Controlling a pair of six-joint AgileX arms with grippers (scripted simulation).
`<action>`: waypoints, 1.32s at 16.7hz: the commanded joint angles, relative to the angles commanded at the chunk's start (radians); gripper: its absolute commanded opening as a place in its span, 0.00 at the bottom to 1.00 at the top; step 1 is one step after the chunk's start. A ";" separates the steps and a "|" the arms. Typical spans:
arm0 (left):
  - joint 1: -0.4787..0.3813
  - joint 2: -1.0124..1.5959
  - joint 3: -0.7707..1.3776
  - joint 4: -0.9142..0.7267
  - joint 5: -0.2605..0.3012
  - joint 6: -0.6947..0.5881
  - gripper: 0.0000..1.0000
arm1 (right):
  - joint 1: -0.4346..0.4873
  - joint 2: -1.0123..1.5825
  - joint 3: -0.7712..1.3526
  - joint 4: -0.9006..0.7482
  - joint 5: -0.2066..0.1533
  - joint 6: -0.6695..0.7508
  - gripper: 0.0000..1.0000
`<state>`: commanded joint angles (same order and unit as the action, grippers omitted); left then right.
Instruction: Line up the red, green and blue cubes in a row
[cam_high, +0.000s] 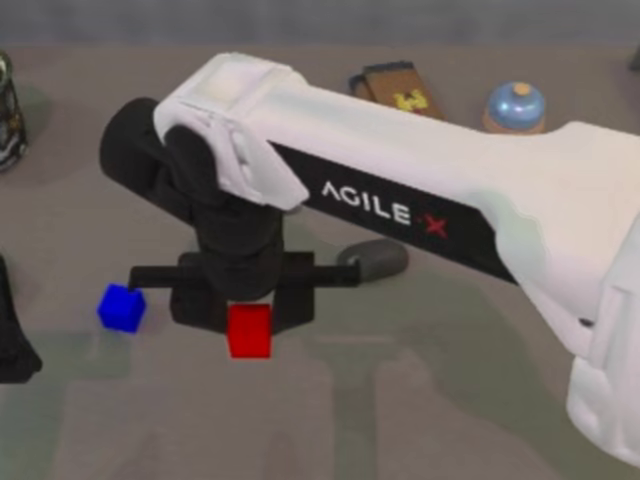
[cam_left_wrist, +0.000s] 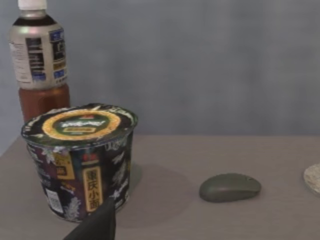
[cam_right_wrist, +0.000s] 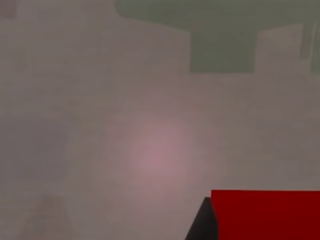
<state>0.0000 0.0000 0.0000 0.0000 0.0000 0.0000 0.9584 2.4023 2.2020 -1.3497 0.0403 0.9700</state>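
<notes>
**Right arm holds the red cube over the middle of the bench**

The grey bench (cam_high: 420, 400) carries everything in sight. Across it, from the top view's right edge toward the centre-left, reaches the white right arm, ending in its black right pincer (cam_high: 248, 318). That pincer is pinching the red cube (cam_high: 248, 331), with a dark finger on either side of it; the right wrist view shows the same cube (cam_right_wrist: 265, 215) close up against one dark finger (cam_right_wrist: 204, 225), with bare bench surface beyond it. Whether the cube touches the bench cannot be told.

The left arm sits at the top view's left edge, where only a dark part of it shows; the left pincer (cam_left_wrist: 95, 227) appears as a dark tip in its own wrist view, and its fingers' state cannot be told.

That left wrist view also shows a tea bottle (cam_left_wrist: 40, 55) standing behind an instant noodle cup (cam_left_wrist: 82, 160), and a dark grey mouse (cam_left_wrist: 230, 187) lying apart from the cup. In the top view the mouse (cam_high: 378, 258) is hidden under the right arm.

A brown box (cam_high: 400, 88) and a blue-domed bell (cam_high: 516, 106) lie along the far side.

The blue cube (cam_high: 121, 307) rests on the bench to the left of the red one, near it but apart. The green cube is not seen in any view.
</notes>
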 joint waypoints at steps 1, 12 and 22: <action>0.000 0.000 0.000 0.000 0.000 0.000 1.00 | 0.009 0.001 0.006 -0.002 0.001 0.009 0.00; 0.000 0.000 0.000 0.000 0.000 0.000 1.00 | 0.010 0.019 -0.170 0.201 0.000 0.012 0.00; 0.000 0.000 0.000 0.000 0.000 0.000 1.00 | 0.013 0.030 -0.220 0.253 0.001 0.014 0.30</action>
<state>0.0000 0.0000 0.0000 0.0000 0.0000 0.0000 0.9716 2.4321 1.9815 -1.0964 0.0418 0.9837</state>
